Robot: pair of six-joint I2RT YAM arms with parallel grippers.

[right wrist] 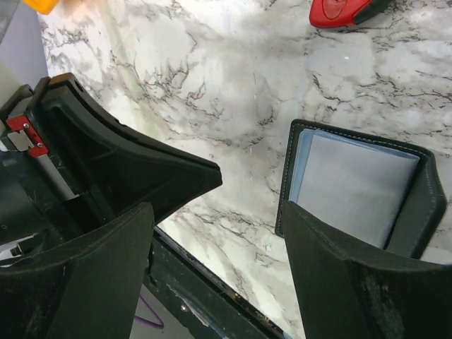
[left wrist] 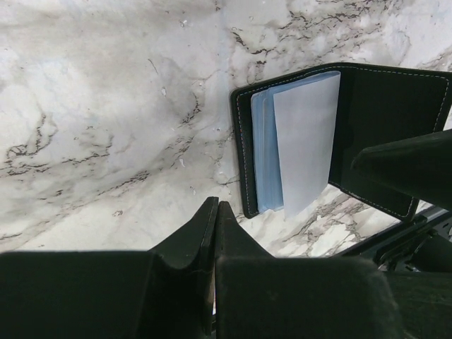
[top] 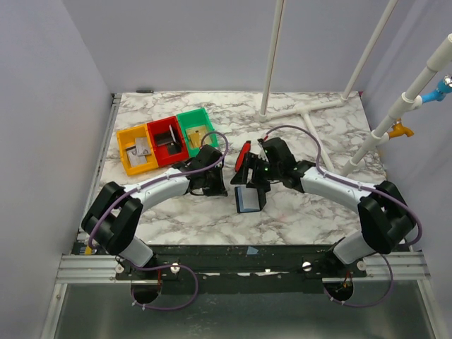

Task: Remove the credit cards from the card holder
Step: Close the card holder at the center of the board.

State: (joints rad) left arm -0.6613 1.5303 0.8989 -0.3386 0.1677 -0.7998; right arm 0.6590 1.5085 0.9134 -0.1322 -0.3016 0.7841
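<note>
The card holder (top: 249, 198) lies open on the marble table, black with bluish-grey pockets. In the left wrist view, a greyish credit card (left wrist: 307, 138) sticks partly out of the card holder's (left wrist: 374, 120) left pocket. My left gripper (top: 213, 188) is shut and empty just left of the holder, its tips (left wrist: 216, 212) near the holder's lower corner. My right gripper (top: 256, 181) is open above the holder's far side. One of its fingers (right wrist: 353, 275) is above the holder's (right wrist: 424, 205) far edge.
Orange (top: 138, 150), red (top: 167, 140) and green (top: 196, 128) bins stand at the back left with small items inside. A red-and-black tool (top: 244, 159) lies just behind the holder and also shows in the right wrist view (right wrist: 339, 10). A white pipe frame (top: 296, 109) stands at the back right.
</note>
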